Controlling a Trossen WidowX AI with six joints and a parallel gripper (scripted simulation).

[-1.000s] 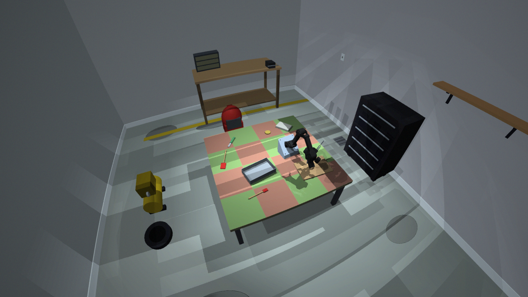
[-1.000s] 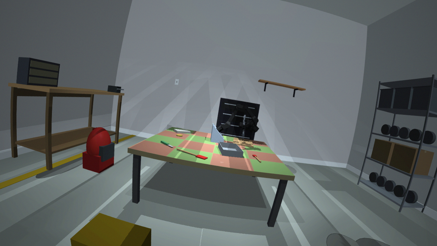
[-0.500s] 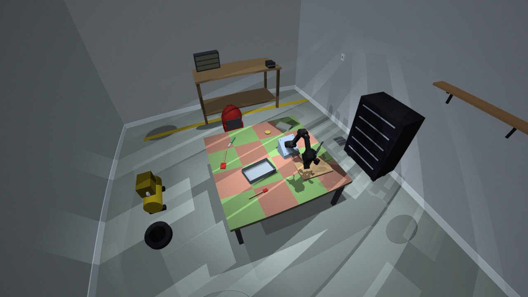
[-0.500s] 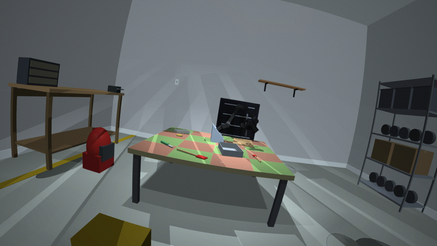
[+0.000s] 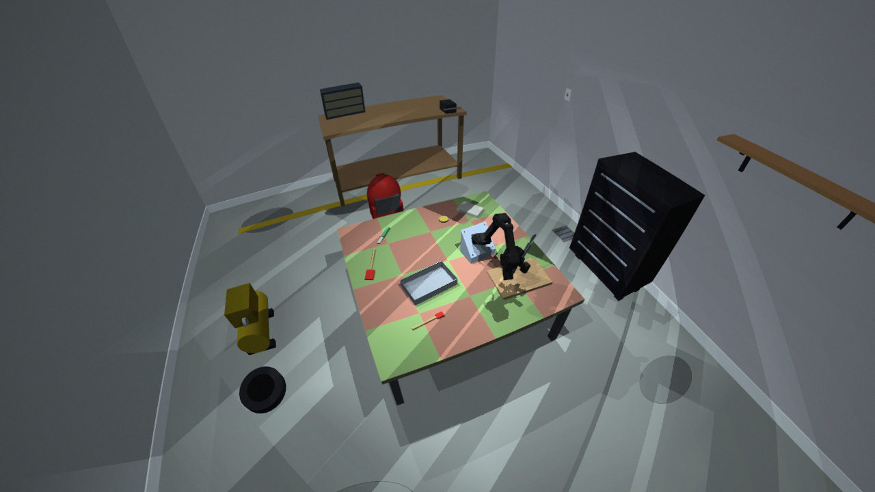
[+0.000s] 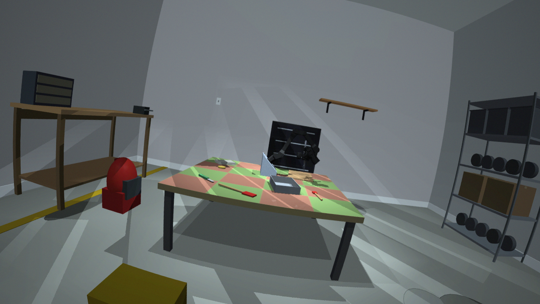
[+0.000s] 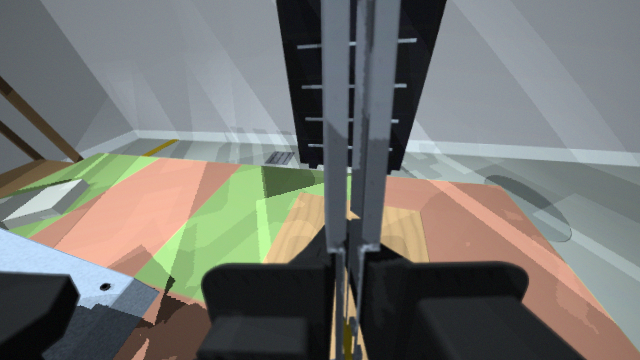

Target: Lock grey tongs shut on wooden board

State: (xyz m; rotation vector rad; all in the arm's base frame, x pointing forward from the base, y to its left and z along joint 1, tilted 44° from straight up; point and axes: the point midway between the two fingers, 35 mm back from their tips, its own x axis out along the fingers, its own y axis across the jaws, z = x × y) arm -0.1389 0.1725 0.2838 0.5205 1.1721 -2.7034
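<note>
My gripper [image 5: 523, 257] [image 6: 305, 154] [image 7: 337, 224] is shut on the grey tongs [image 5: 530, 244] [image 6: 305, 144] [image 7: 337, 150]. It holds them above the wooden board [image 5: 539, 281] [image 7: 289, 234]. The tongs' two long arms stand nearly upright and point up, close together with a narrow gap between them in the wrist view. Their upper ends run out of that view. A small yellow part [image 7: 347, 340] shows low between the fingers. I cannot tell whether the lock is engaged. The roasting tin [image 5: 408, 293] [image 6: 287, 188] stands on the table with no tongs across it.
The arm's pale blue wedge-shaped base [image 5: 469, 246] [image 6: 267, 166] [image 7: 60, 265] stands beside the board. A white block [image 5: 471, 210] [image 7: 47, 202], a yellow disc [image 5: 443, 219], a green-handled tool [image 5: 384, 234] and two red-headed tools [image 5: 370, 274] [image 5: 439, 316] lie on the checkered table.
</note>
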